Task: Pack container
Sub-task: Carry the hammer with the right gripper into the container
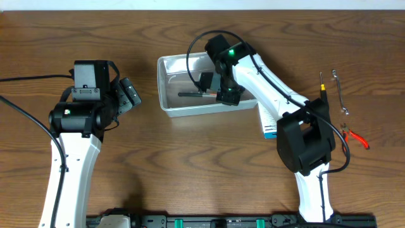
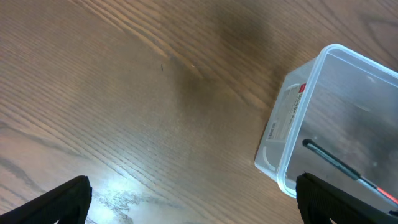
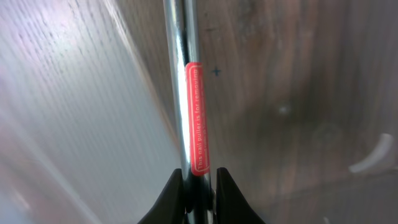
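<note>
Evidently the packing is underway but far from finished: the right pincer (image 3: pixel 199 186) is down inside the container (image 1: pixel 177 76), its fingers clamped on a chrome bar (image 3: pixel 180 50) with a red label. The bar runs straight out ahead of the fingertips, low over the tub's floor, so I judge this piece is about to be let go. Whether the bar already touches the floor I cannot tell. Not yet packed, well to the right of that pincer, beyond its arm's elbow, are a wrench (image 1: pixel 340 92), a screwdriver (image 1: pixel 321 85) and red-handled pliers (image 1: pixel 357 138) on the worktop (image 1: pixel 190 164). A blue-and-white box (image 1: pixel 269 126) lies under the arm. The container's walls stand around the right pincer on all sides. The left pincer (image 2: pixel 193 208) hovers over bare wood with its fingers wide apart and holds nothing. The container stands near it, ahead and off to one side, one end wall turned toward the fingertips, not touching.
</note>
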Controlling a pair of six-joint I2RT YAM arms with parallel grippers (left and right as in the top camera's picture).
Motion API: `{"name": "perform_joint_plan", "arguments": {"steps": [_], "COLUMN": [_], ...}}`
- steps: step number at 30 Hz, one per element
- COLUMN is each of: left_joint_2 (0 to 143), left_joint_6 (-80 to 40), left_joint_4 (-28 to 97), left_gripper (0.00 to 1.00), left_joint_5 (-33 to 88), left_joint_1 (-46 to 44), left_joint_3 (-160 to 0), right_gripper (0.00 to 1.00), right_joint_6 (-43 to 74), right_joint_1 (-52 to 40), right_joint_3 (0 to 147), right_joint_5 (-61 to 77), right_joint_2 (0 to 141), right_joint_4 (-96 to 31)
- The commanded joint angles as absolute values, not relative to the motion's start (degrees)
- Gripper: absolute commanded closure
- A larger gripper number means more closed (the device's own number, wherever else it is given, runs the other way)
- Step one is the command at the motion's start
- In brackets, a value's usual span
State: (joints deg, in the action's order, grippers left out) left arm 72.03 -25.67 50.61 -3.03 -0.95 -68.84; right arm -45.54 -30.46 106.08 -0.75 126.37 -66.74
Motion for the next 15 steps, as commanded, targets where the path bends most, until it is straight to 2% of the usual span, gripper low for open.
{"name": "perform_joint_plan", "arguments": {"steps": [1, 3, 5, 6, 15], "left_joint_2": [72.4, 72.4, 72.4, 72.4, 72.4], "left_joint_6": [-25.5, -25.5, -25.5, -25.5, -25.5], "left_joint_4": [50.7, 50.7, 50.7, 50.7, 50.7], "left_gripper": [0.02, 0.02, 0.02, 0.02, 0.02], "left_joint_5": [-3.7, -3.7, -3.7, -3.7, -3.7], "left_joint_1": [-0.7, -0.7, -0.7, -0.7, -0.7], "left_joint_3": [-69.5, -69.5, -69.5, -69.5, -69.5], "right_gripper": [0.94, 0.63, 0.05, 0.01, 0.01], "right_joint_6": [-46.3, -46.3, -46.3, -46.3, -40.9], "right_joint_1": [-29.9, -29.9, -29.9, -29.9, -29.7], "right_joint_3": [105.2, 105.2, 105.2, 105.2, 106.3], "right_joint_5": [-0.8, -0.9, -1.8, -2.2, -6.3], "right_joint_2": [125.8, 125.8, 125.8, 125.8, 125.8], "right_joint_4": [-65.5, -64.6, -63.7, -63.4, -59.1]}}
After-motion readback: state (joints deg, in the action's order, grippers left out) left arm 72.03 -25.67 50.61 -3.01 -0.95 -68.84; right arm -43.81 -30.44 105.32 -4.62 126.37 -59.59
